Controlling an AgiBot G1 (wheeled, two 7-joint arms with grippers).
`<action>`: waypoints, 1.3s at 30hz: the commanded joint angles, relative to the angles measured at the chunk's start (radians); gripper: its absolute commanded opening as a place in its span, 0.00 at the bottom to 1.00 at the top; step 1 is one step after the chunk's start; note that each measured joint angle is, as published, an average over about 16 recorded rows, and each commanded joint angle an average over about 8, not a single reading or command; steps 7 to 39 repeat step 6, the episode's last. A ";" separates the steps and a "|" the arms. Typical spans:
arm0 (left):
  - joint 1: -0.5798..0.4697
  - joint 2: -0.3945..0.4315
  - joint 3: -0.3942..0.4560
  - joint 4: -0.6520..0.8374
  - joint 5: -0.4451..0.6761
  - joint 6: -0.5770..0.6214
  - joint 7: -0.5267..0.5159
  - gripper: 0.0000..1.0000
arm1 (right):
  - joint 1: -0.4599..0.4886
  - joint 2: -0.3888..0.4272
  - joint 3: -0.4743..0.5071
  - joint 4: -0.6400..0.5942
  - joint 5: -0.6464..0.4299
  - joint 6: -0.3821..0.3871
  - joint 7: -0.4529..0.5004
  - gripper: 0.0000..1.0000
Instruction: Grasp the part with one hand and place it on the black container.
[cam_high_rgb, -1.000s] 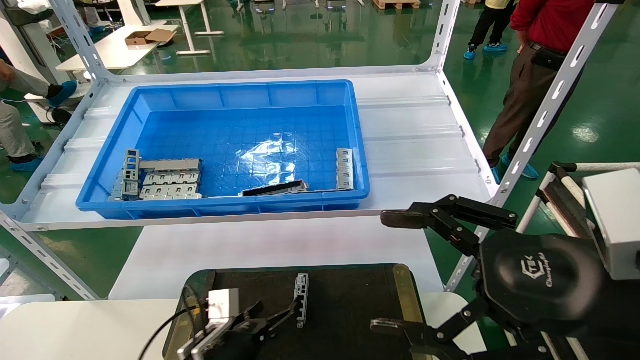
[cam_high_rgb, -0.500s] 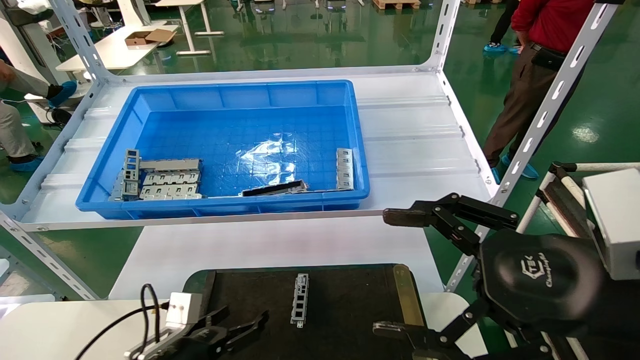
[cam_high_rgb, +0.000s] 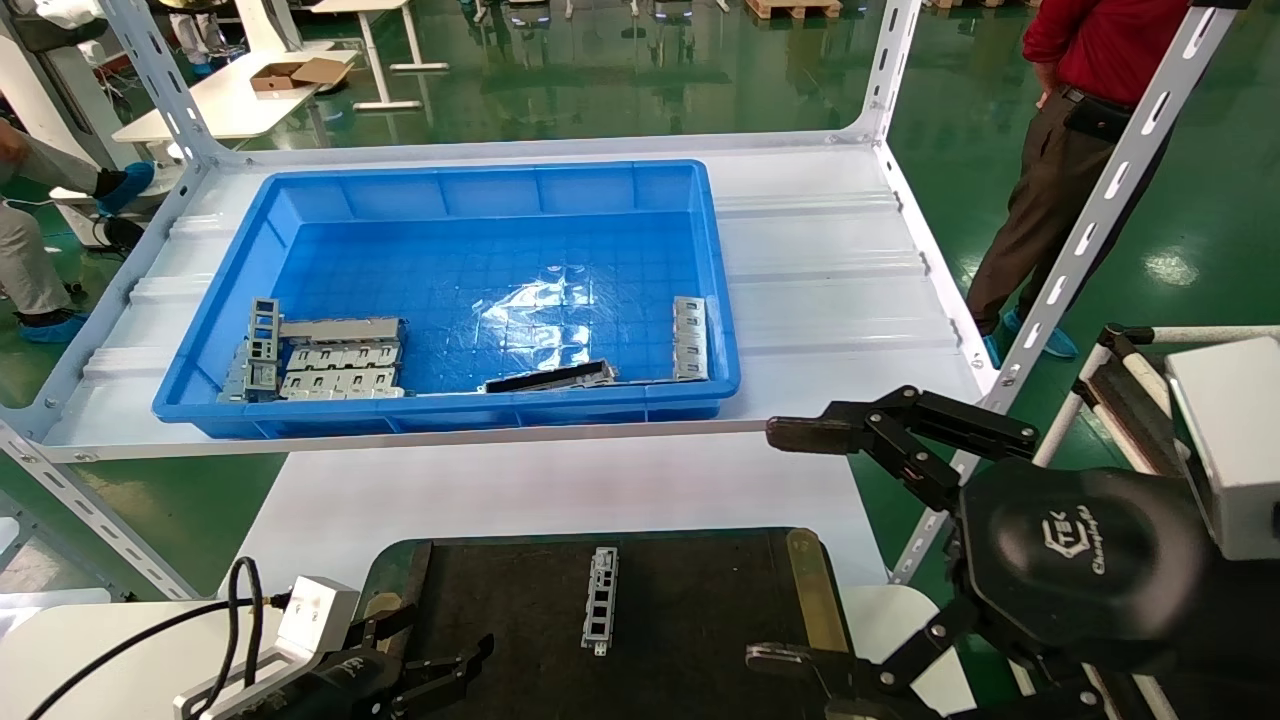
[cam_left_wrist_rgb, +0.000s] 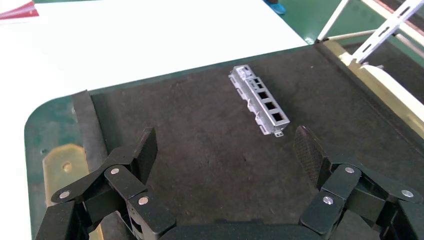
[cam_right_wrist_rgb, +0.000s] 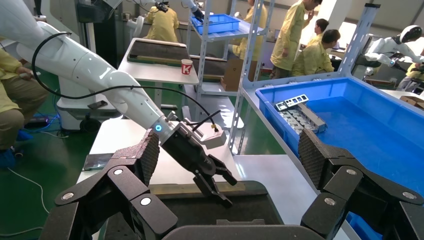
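From the head camera, the part (cam_high_rgb: 599, 599) lay flat near the middle of the black container (cam_high_rgb: 700, 600), lengthwise toward the shelf, touched by neither arm. The left gripper (cam_high_rgb: 425, 672) hung over the tray's near left corner, jaws spread and empty, well clear of the strip. The right gripper (cam_high_rgb: 790, 545) stood off the tray's right edge, its fingers wide apart and holding nothing. On the shelf beyond, the blue bin (cam_high_rgb: 450, 410) held a bunch of grey brackets (cam_high_rgb: 320, 360) at its left, a dark bar (cam_high_rgb: 550, 377) along its near wall and one more bracket (cam_high_rgb: 689, 337) at its right. A man in a red top (cam_high_rgb: 1080, 120) stood to the right of the rack.

The left wrist camera showed the part (cam_left_wrist_rgb: 259, 106) on the dark mat beyond the spread fingers (cam_left_wrist_rgb: 145, 150), with nothing lying between them and the strip.

The right wrist camera showed the left gripper (cam_right_wrist_rgb: 222, 187) over the black container (cam_right_wrist_rgb: 240, 200), framed by the right arm's own parted fingers (cam_right_wrist_rgb: 312, 155), with the blue bin (cam_right_wrist_rgb: 360, 125) behind.
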 joint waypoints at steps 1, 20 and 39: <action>0.018 -0.002 -0.048 0.002 -0.023 0.039 0.046 1.00 | 0.000 0.000 0.000 0.000 0.000 0.000 0.000 1.00; 0.048 0.000 -0.110 0.005 -0.061 0.086 0.113 1.00 | 0.000 0.000 0.000 0.000 0.000 0.000 0.000 1.00; 0.048 0.000 -0.110 0.005 -0.061 0.086 0.113 1.00 | 0.000 0.000 0.000 0.000 0.000 0.000 0.000 1.00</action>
